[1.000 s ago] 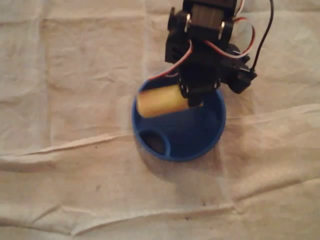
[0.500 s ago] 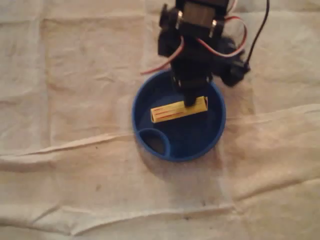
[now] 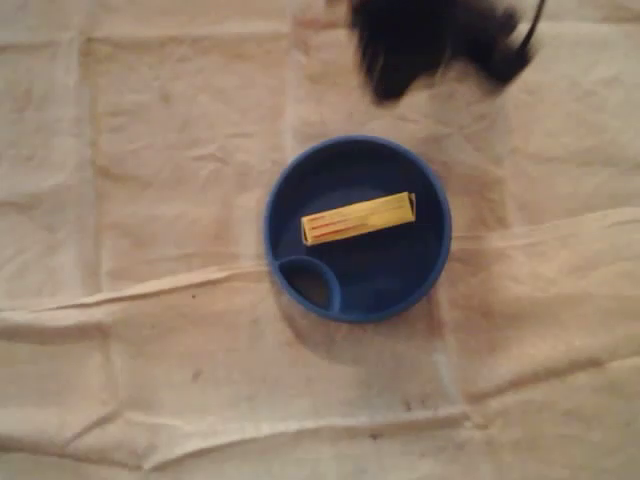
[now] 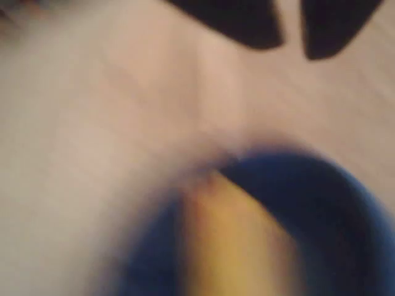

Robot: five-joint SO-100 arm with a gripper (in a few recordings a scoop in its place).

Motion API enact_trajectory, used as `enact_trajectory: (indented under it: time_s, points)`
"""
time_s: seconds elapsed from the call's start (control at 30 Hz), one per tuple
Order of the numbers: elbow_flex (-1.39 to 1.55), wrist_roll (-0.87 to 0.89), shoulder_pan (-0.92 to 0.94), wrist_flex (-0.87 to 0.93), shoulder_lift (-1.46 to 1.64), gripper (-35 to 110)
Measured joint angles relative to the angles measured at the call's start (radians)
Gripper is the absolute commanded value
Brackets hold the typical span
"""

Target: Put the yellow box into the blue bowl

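The yellow box (image 3: 358, 218) lies flat inside the blue bowl (image 3: 268, 232), slanting across its middle. Nothing touches it. My arm is a dark motion blur at the top edge of the overhead view, with the gripper (image 3: 388, 88) clear of the bowl's far rim. In the blurred wrist view the two dark fingertips of the gripper (image 4: 291, 34) stand at the top with a narrow gap and nothing between them. Below them are the bowl (image 4: 333, 209) and the box (image 4: 234, 240).
The bowl has a small round inner pocket (image 3: 310, 283) at its lower left. A wrinkled beige cloth (image 3: 150, 330) covers the table all around, with raised folds running across it below the bowl.
The gripper let go of the yellow box, which dropped flat into the bowl. The arm then pulled up and back towards the top edge, fast enough to blur.
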Motion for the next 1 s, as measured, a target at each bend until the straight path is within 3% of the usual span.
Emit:
enact_trajectory:
  time_s: [0.2, 0.67, 1.0]
  points:
    - [0.13, 0.0, 0.003, 0.0, 0.272, 0]
    - [0.845, 0.034, 0.002, 0.0, 1.17, 0]
    - [0.937, 0.236, -0.11, 0.0, 1.304, 0]
